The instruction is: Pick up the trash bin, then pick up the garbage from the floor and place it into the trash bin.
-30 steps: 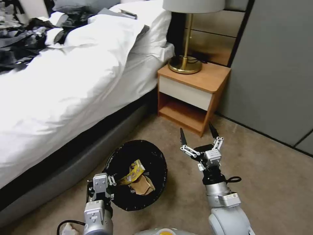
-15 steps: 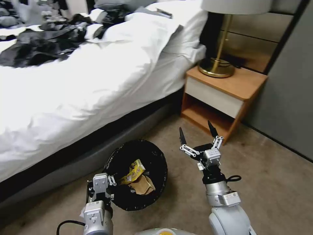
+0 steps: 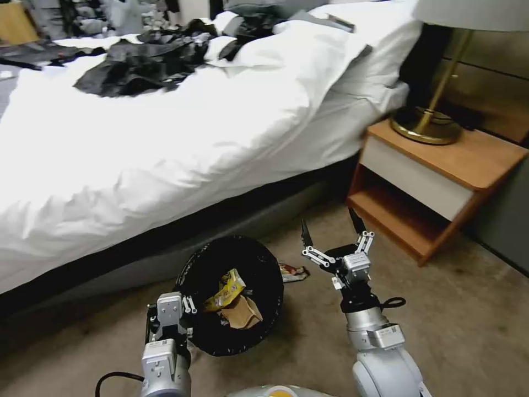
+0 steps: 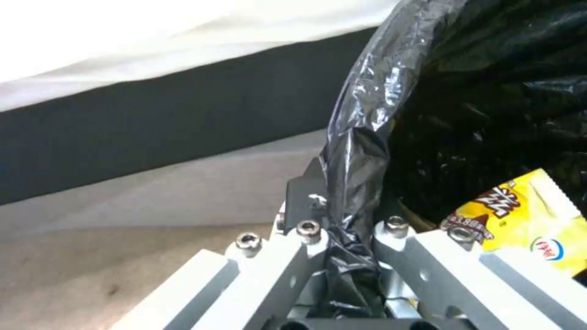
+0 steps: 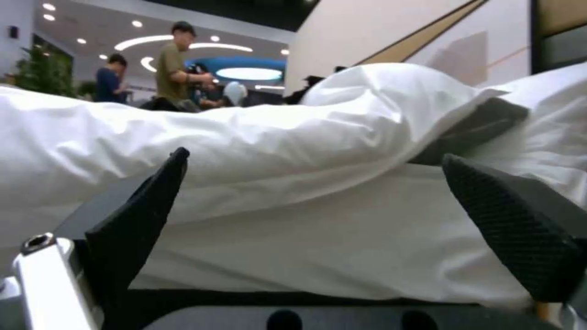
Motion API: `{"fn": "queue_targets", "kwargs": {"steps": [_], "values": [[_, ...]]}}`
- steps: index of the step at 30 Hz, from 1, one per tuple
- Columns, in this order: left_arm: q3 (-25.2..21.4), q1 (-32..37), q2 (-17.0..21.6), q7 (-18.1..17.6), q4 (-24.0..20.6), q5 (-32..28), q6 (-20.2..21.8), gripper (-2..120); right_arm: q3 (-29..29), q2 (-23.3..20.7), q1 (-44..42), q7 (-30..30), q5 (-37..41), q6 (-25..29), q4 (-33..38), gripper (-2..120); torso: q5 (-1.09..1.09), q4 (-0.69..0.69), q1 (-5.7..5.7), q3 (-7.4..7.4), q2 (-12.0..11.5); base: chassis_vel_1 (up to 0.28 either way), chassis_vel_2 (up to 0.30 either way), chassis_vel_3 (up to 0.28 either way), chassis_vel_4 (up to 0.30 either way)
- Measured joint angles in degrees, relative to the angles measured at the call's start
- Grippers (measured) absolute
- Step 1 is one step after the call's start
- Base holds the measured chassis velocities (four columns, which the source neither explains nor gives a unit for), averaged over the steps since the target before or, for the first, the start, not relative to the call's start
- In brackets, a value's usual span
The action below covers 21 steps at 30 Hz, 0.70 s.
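The trash bin [image 3: 274, 286], lined with a black bag, hangs low at the lower centre of the head view, just off the bed's side. My left gripper [image 3: 189, 305] is shut on its near-left rim; the left wrist view shows the bag's rim [image 4: 357, 151] pinched in the gripper [image 4: 351, 215]. Inside lie a yellow wrapper [image 3: 225, 289] [image 4: 526, 220] and a brown paper bag [image 3: 241, 314]. One piece of garbage, a red-white wrapper [image 3: 292, 271], lies on the floor [image 3: 441, 309] just right of the bin. My right gripper [image 3: 329, 229] [image 5: 317, 160] is open and held up, right of the wrapper.
A bed with a white duvet [image 3: 165, 143] runs along the left, with black clothes [image 3: 138, 66] on top. A wooden nightstand [image 3: 441, 176] with a brass lamp [image 3: 427, 124] stands at the right. Open carpet lies to the right of my right arm.
The whole picture has shifted right, so the camera has turned left. The red-white wrapper on the floor has come into view beside the bin. Both arms keep their pose.
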Motion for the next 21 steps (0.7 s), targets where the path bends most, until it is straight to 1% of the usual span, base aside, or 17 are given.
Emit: {"fn": "queue_targets", "kwargs": {"steps": [10, 15, 21], "values": [[-0.1, -0.2, 0.0, 0.1, 0.2, 0.0, -0.8, 0, 0.1, 0.1, -0.6, -0.1, -0.2, -0.3, -0.4, 100, 0.0, 0.02, 0.0, 0.0, 0.0, 0.088, 0.089, 0.083, 0.102], [-0.1, -0.2, 0.0, 0.2, 0.3, 0.0, -0.9, 0, 0.9, 0.0, -0.7, -0.1, -0.2, -0.4, -0.4, 100, 0.0, -0.02, 0.0, 0.0, 0.0, 0.0, 0.0, 0.0, 0.0], [0.0, -0.1, 0.0, 0.2, 0.3, 0.0, -1.0, 0, 1.9, -0.5, -0.9, -1.3, 0.5, -0.3, -0.5, 100, 0.0, 0.0, 0.0, 0.0, 0.0, 0.0, 0.0, 0.0, 0.0]]}}
